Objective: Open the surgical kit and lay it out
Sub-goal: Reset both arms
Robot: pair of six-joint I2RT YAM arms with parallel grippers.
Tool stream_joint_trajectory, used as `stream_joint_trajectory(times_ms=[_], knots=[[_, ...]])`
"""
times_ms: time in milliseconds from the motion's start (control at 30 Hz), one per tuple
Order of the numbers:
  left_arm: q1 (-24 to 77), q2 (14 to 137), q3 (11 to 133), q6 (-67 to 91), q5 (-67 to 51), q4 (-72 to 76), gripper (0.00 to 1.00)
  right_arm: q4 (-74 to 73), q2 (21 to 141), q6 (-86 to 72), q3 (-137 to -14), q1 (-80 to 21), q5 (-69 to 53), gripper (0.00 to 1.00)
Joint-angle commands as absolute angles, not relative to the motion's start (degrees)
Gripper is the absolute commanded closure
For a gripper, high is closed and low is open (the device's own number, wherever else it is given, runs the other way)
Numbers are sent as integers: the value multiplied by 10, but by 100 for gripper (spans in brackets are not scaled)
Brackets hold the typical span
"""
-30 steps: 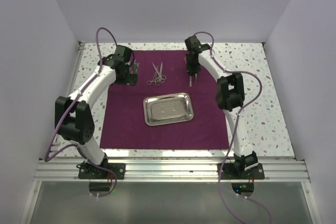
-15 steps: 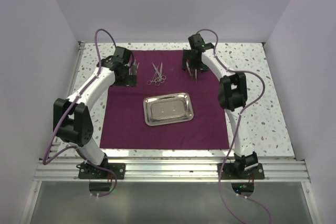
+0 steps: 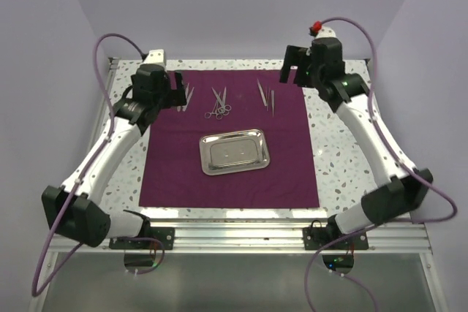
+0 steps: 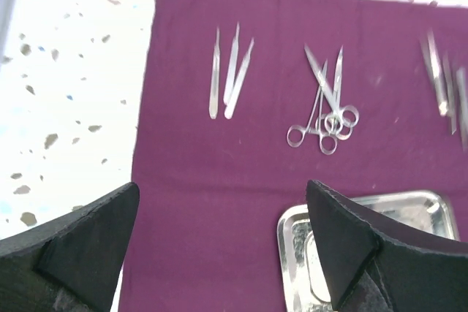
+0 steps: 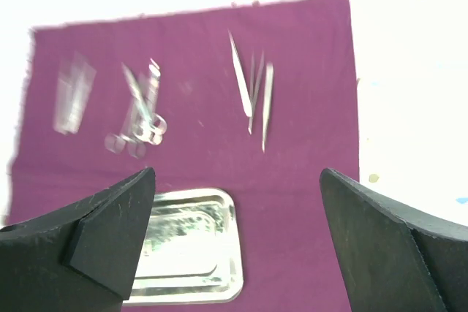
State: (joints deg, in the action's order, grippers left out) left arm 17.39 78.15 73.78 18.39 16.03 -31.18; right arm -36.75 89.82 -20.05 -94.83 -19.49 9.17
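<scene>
The dark purple cloth wrap [image 3: 230, 180] lies spread flat on the table. The shiny steel tray [image 3: 235, 151] sits on its middle. Along the cloth's far part lie three thin instruments [image 3: 186, 95] at the left, scissors and forceps [image 3: 219, 104] in the middle, and tweezers [image 3: 266, 96] at the right. My left gripper [image 3: 174, 93] is open and empty, raised over the cloth's far left corner. My right gripper [image 3: 292, 73] is open and empty, raised beyond the far right corner. The left wrist view shows the cloth [image 4: 219, 166], tray rim [image 4: 284, 228] and scissors [image 4: 325, 107]. The right wrist view shows the tray rim [image 5: 235, 253] and tweezers [image 5: 252, 89].
The speckled white tabletop [image 3: 358, 151] surrounds the cloth on the left, right and far sides. A metal rail [image 3: 234, 235] runs along the near edge with both arm bases. Lilac walls enclose the left, right and back.
Both arms have lifted and swung outward from the cloth's far part. The right gripper has left the tweezers lying on the cloth. An instrument at the right has shifted, but the tray has not moved.
</scene>
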Motion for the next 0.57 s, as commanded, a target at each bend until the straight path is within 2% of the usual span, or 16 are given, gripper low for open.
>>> stream_joint_trajectory(times_ms=[0,167,400,467,533], knots=[[174,736,694,167,188,-215,0,-325,824,-190,-865,-196,106,2],[174,710,659,156,192,-184,0,-278,676,-168,-746,-196,79,2],[173,710,656,160,171,-173,0,-318,616,-176,-723,-197,92,2],[174,710,657,157,176,-174,0,-298,601,-157,-704,-196,70,4],[174,710,657,153,182,-174,0,-312,601,-159,-707,-196,79,2]])
